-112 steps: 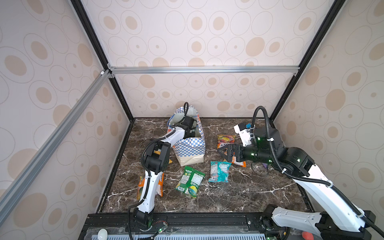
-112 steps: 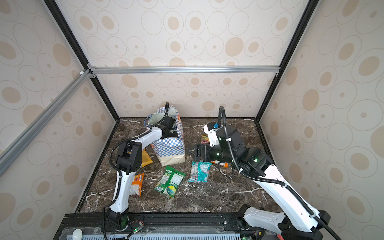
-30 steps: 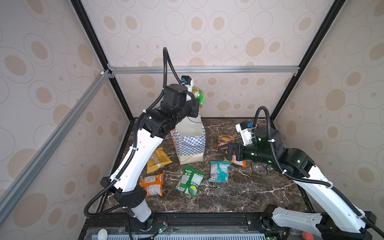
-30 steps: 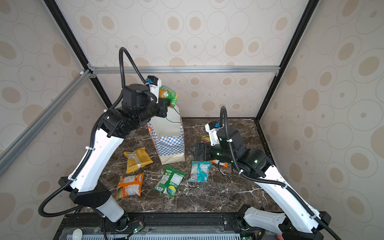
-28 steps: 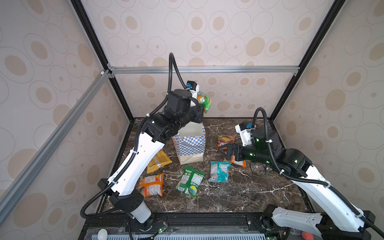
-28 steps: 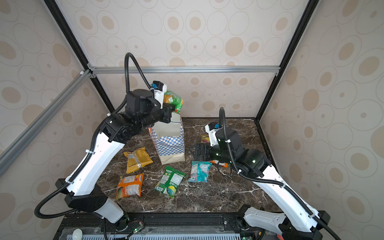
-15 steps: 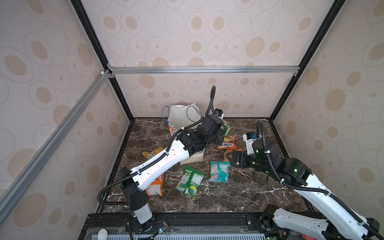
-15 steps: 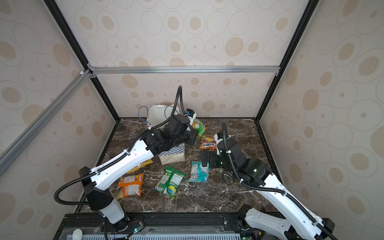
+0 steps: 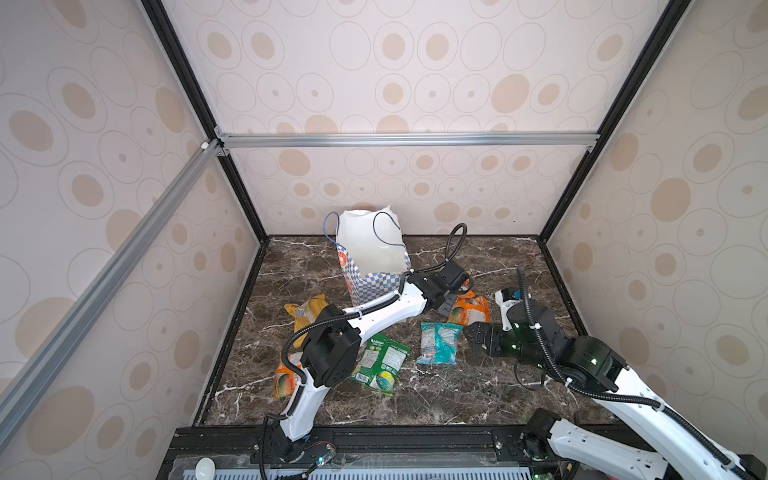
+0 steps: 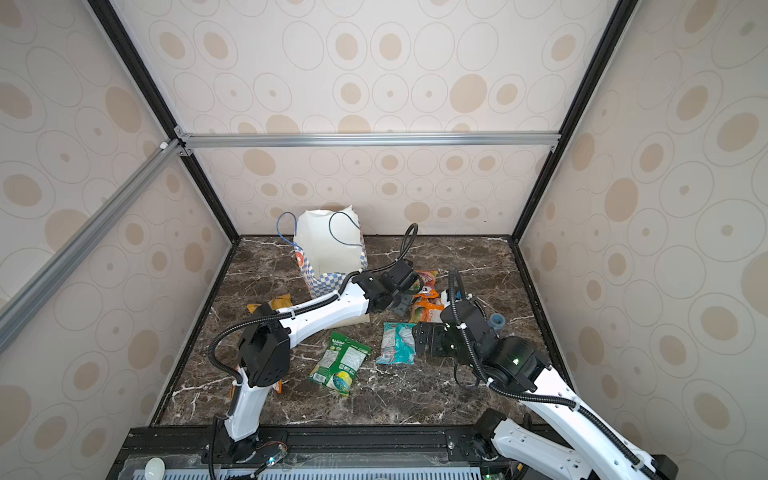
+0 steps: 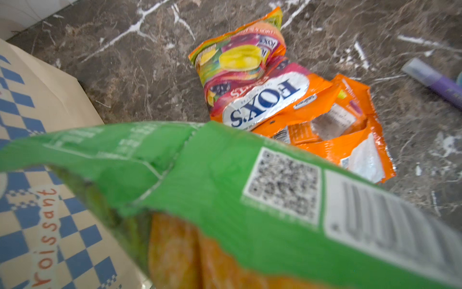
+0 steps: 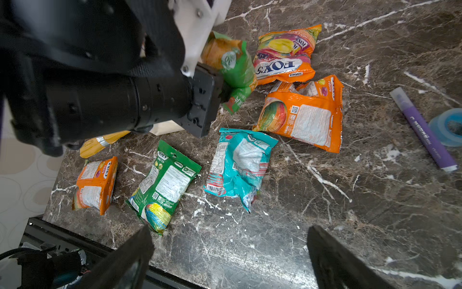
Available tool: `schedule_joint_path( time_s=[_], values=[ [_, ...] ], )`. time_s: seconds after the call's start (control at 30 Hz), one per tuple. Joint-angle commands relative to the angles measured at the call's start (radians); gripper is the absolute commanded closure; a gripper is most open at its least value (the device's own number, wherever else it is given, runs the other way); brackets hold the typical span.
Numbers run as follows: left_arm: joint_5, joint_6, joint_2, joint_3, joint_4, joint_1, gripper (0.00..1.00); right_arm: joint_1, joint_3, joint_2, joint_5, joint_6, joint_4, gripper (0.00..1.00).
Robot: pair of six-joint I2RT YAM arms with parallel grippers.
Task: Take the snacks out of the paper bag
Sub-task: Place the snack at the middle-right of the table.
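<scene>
Now I am pinching one green crinkly plastic packet (image 12: 237,72) in my left hand (image 12: 223,91); six others (image 12: 240,165) are lying on the marble counter (image 12: 350,200), my right hand (image 12: 230,231) gaping wide.

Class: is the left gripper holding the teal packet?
No: the left gripper clamps a green-and-orange packet; the teal packet lies untouched.

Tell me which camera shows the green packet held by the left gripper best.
The right wrist view: it shows the whole green packet, crumpled, pinched in the left gripper. The left wrist view gives only a blurred close-up of its back. In both top views the gripper hides nearly all of it.
</scene>
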Motion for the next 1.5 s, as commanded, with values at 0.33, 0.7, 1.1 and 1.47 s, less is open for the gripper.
schedule_joint_path(
  time_s=[0.33, 0.7, 1.1, 1.47],
  values=[
    [0.091, -0.037, -0.18, -0.092, 0.123, 0.005, 0.44, -0.003, 0.014, -0.008, 0.05, -0.001, -0.011, 0.0],
    [0.133, -0.027, -0.17, -0.13, 0.065, 0.019, 0.28, -0.004, 0.05, 0.042, 0.037, -0.028, 0.024, 0.0],
    [0.375, -0.001, -0.292, -0.264, 0.242, 0.02, 0.21, -0.347, 0.051, 0.213, -0.617, -0.096, 0.348, 0.02],
    [0.374, 0.004, -0.322, -0.257, 0.227, 0.015, 0.21, -0.35, 0.028, 0.3, -0.388, -0.087, 0.369, 0.52]
  ],
)
